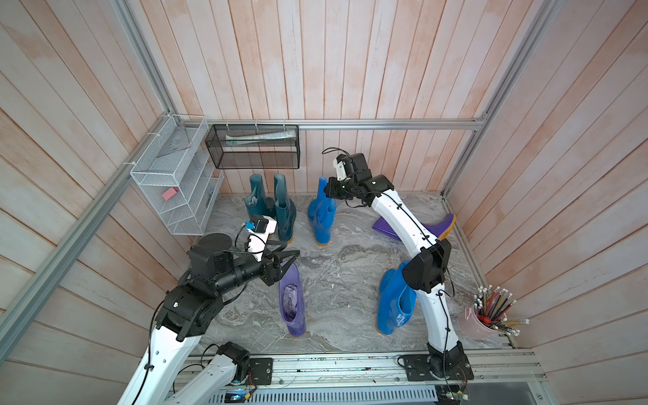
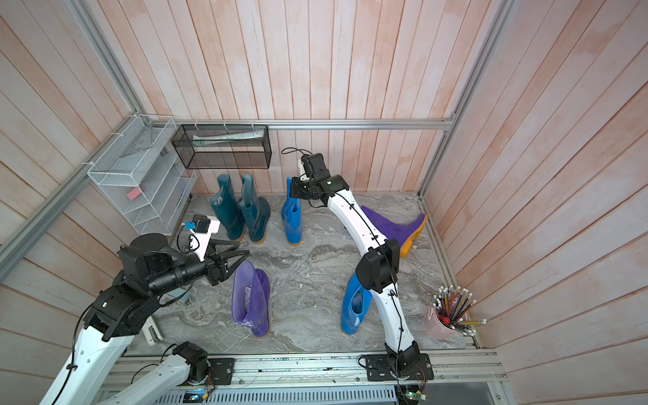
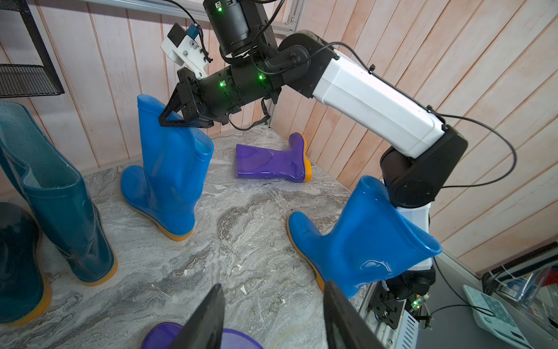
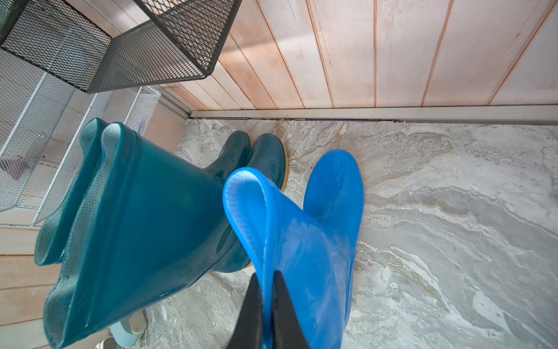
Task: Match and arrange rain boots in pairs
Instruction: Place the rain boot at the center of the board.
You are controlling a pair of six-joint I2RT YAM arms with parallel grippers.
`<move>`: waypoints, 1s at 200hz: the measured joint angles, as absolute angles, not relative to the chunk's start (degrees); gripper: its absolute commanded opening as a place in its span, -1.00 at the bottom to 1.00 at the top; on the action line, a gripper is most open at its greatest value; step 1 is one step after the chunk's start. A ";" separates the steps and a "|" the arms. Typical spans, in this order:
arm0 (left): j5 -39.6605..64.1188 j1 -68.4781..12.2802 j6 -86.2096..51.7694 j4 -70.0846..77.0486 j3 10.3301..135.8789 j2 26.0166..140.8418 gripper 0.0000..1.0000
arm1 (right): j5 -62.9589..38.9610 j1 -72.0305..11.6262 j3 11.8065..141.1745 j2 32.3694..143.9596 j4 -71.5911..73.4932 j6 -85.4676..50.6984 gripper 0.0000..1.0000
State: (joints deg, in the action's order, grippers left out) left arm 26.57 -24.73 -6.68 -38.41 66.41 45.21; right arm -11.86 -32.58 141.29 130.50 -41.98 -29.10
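Two dark teal rain boots (image 1: pixel 256 200) (image 1: pixel 284 210) stand side by side at the back wall. To their right stands a bright blue boot (image 1: pixel 321 217) (image 3: pixel 169 181). My right gripper (image 1: pixel 329 187) (image 4: pixel 267 275) is shut on the rim of its shaft. The other blue boot (image 1: pixel 394 305) (image 3: pixel 362 241) stands at the front right, partly behind the right arm. A dark purple boot (image 1: pixel 441 226) (image 3: pixel 271 163) lies on its side by the right wall. A lavender boot (image 1: pixel 291 301) stands front centre. My left gripper (image 1: pixel 291 257) (image 3: pixel 273 287) hangs open just above its top, holding nothing.
A black mesh basket (image 1: pixel 252 147) and a white wire rack (image 1: pixel 175 175) hang on the walls at the back left. A pink cup of pencils (image 1: pixel 477 322) stands in the front right corner. Wood-panel walls close three sides of the marble floor (image 1: pixel 343 266).
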 measured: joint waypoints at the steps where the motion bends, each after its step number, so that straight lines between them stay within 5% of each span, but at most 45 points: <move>1: 26.55 -24.73 -6.68 -38.41 66.41 45.21 0.08 | -11.88 -32.58 141.29 130.50 -41.98 -29.17 -0.77; 87: 26.52 -24.73 -6.68 -38.72 66.43 45.21 0.10 | -12.38 -32.51 141.38 130.50 -37.67 -29.85 -0.37; 200: 26.83 -24.77 -6.59 -38.54 68.25 48.21 0.13 | -10.55 -32.77 138.37 120.14 -37.82 -27.09 -0.30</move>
